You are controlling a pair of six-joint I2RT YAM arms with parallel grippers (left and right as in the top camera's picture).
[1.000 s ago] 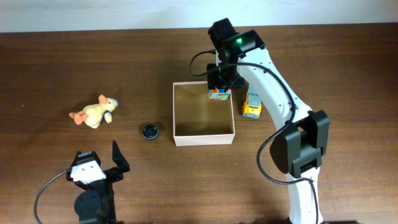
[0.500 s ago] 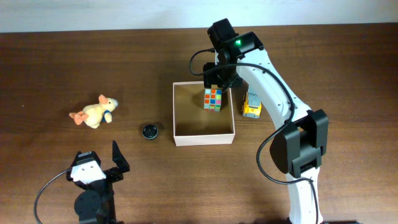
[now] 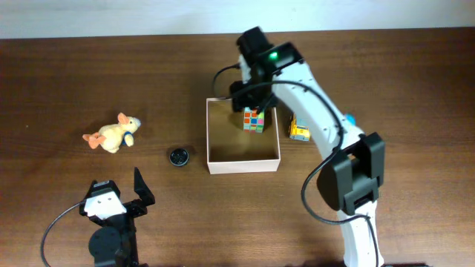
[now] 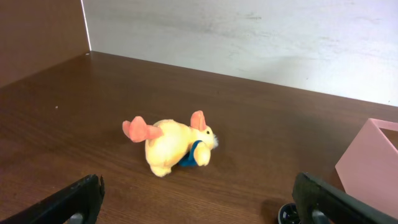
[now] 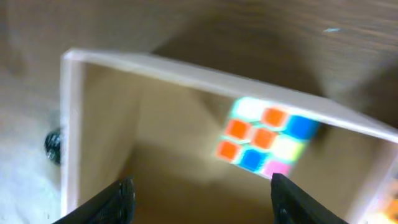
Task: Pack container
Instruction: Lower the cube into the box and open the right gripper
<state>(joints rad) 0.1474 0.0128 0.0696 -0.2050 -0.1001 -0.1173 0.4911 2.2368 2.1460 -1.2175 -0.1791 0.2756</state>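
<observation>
Now the cube (image 3: 254, 119) lies inside the box (image 3: 243, 165), in its far right part. The right gripper (image 5: 202, 199) hangs over it, jaws apart, nothing between them. Best move from here, I'd say: rise straight up, stay clear of the far wall, don't nudge the cube, then go for the yellow toy (image 3: 300, 128) just right of the box. The left gripper (image 4: 199, 202) waits at the near left, jaws wide apart and empty, facing the plush duck (image 4: 171, 146). Overhead, the arm hides the right fingers. The right wrist view, though blurred, shows the open gap and the cube's coloured face. The overhead view shows the yellow toy, and the right wrist view shows part of it at its right edge.
</observation>
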